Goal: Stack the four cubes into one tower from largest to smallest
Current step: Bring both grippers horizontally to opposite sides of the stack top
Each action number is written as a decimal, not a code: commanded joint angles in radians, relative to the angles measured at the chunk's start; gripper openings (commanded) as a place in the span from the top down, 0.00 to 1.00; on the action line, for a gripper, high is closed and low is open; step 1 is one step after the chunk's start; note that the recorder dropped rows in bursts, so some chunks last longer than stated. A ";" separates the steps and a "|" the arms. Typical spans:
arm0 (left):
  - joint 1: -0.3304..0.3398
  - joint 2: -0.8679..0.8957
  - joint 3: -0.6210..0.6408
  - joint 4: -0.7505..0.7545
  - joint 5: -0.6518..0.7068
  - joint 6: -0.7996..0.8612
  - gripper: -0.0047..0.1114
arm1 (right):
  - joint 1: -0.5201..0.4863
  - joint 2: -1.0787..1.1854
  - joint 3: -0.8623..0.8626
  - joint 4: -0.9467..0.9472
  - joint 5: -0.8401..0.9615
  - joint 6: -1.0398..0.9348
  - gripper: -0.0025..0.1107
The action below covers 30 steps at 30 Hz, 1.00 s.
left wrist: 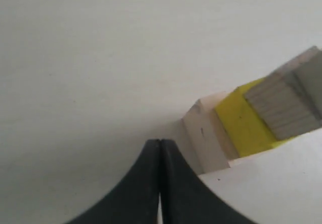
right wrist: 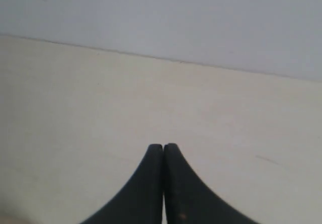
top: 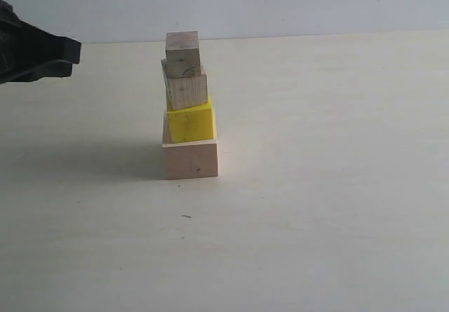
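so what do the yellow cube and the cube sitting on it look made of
Yellow cube: even, opaque, matte yellow with no grain showing; painted wood or plastic, unclear which. Cube on it: likely bare unfinished wood, from its pale tan face with grain lines.

A: Bkgd?
B: Pale cream table (top: 337, 186), plain, matte, w/ one small dark mark (top: 186, 216). Grey-white wall (top: 266, 3) behind, meeting the table's far edge.
A: Light?
B: Soft, even; faint shadow (top: 84, 161) on tabletop, left side.
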 commanded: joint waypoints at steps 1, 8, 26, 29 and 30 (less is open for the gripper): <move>0.053 0.059 0.006 -0.180 0.011 0.148 0.96 | 0.001 0.018 -0.001 0.007 0.117 0.054 0.98; 0.088 0.190 0.003 -0.730 0.130 0.586 0.96 | 0.001 0.020 0.001 -0.028 0.207 0.101 0.98; 0.270 0.301 -0.041 -1.040 0.481 0.898 0.96 | 0.001 -0.061 0.309 0.283 0.164 -0.052 0.98; 0.270 0.350 -0.041 -1.113 0.525 0.957 0.96 | 0.001 -0.061 0.309 0.302 0.225 -0.062 0.98; 0.270 0.366 -0.041 -1.123 0.533 0.967 0.96 | 0.003 -0.061 0.309 0.310 0.232 -0.064 0.98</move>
